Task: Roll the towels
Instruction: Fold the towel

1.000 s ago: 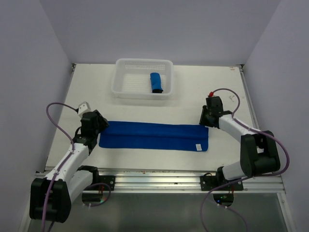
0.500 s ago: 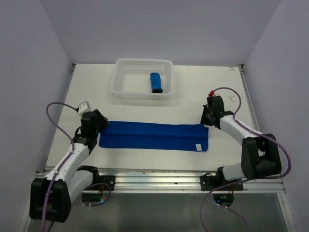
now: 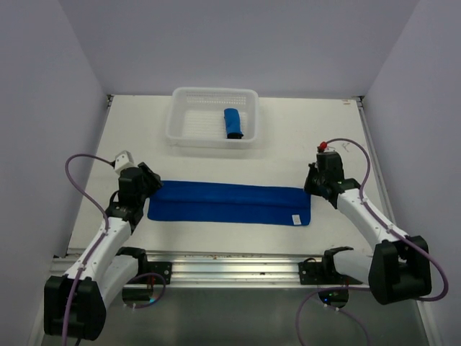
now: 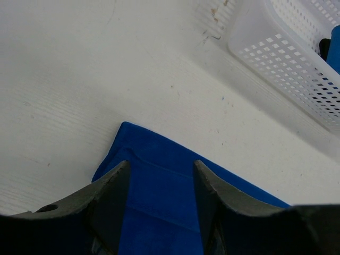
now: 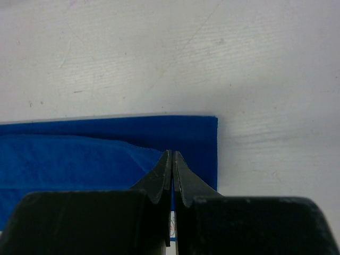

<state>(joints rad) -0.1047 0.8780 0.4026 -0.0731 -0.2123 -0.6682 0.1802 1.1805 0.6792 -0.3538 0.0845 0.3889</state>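
One royal-blue towel (image 3: 230, 203) lies flat on the table as a long folded strip, with a small white tag (image 3: 294, 219) near its right end. The other towel (image 3: 232, 123) lies rolled up in the white basket (image 3: 177, 130). My left gripper (image 3: 149, 184) is open, its fingers straddling the strip's left end (image 4: 159, 207) in the left wrist view (image 4: 160, 164). My right gripper (image 3: 311, 189) is shut, its tips (image 5: 172, 154) low over the strip's right end (image 5: 79, 159). I cannot tell whether it pinches any cloth.
The basket stands at the back centre of the table, and its near wall (image 4: 276, 58) shows in the left wrist view with the rolled towel's end (image 4: 334, 48) behind it. Side walls close in the table on the left and right. A metal rail (image 3: 238, 268) runs along the near edge.
My right arm has swung its elbow out to the right, and its gripper has slid slightly right and nearer over the strip's right end. The left gripper and both towels have stayed put.
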